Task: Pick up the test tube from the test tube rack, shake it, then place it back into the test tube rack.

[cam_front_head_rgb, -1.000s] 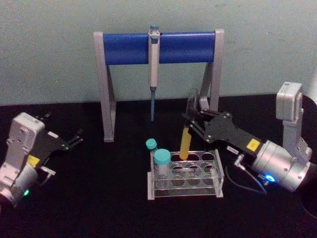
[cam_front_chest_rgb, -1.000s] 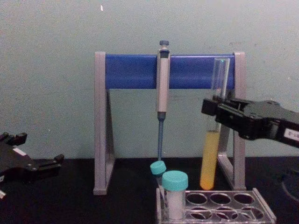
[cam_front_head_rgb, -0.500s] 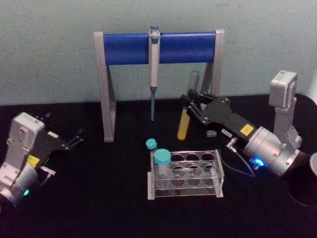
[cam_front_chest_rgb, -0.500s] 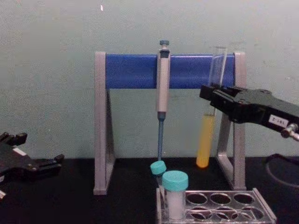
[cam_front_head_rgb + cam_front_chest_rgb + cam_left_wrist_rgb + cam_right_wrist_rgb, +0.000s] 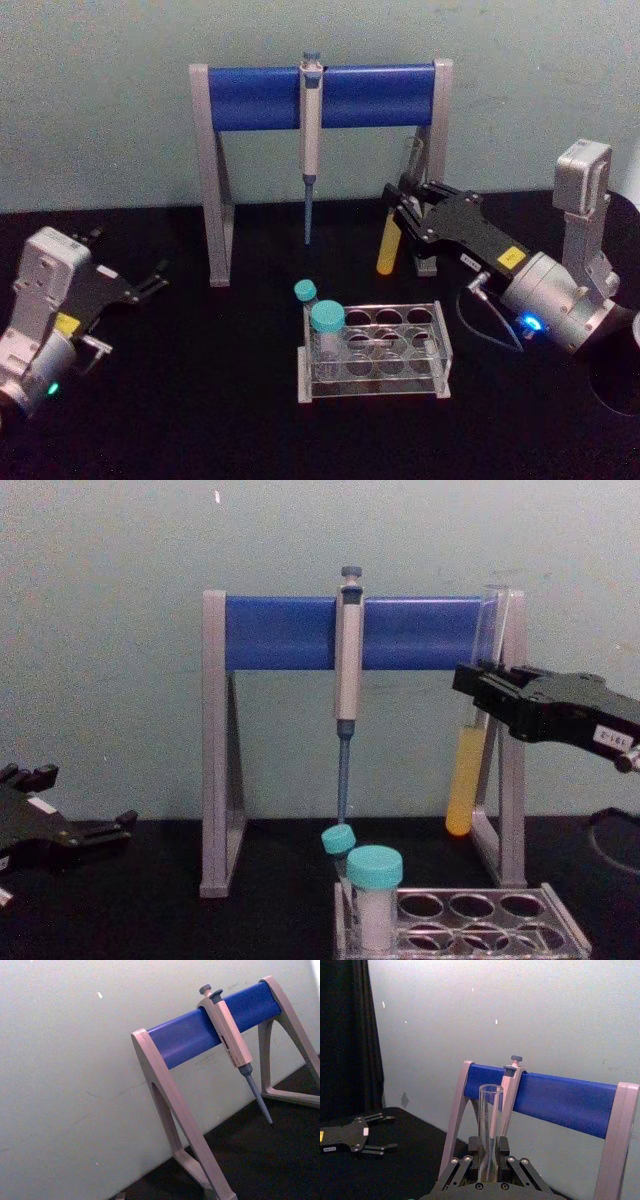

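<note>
The test tube [image 5: 388, 245] hangs tilted in the air, behind the test tube rack [image 5: 375, 392], with yellow-orange liquid in its lower part. My right gripper [image 5: 400, 207] is shut on its clear glass above the liquid. From the chest, the test tube [image 5: 466, 780] sits in front of the stand's right leg, well above the test tube rack [image 5: 470, 923], held by the right gripper [image 5: 480, 686]. In the right wrist view the tube's open mouth [image 5: 490, 1091] rises from between the fingers. My left gripper [image 5: 145, 283] rests open at the far left of the table.
Two teal-capped tubes [image 5: 326, 318] stand at the rack's left end. Behind it is a tall grey stand with a blue crossbar [image 5: 320, 96], and a grey-blue pipette [image 5: 310, 140] hangs from it. The stand's right leg [image 5: 512, 780] is right behind the held tube.
The right gripper has lifted the test tube out of the rack and carried it up, back and to the right. The left arm has not moved.
</note>
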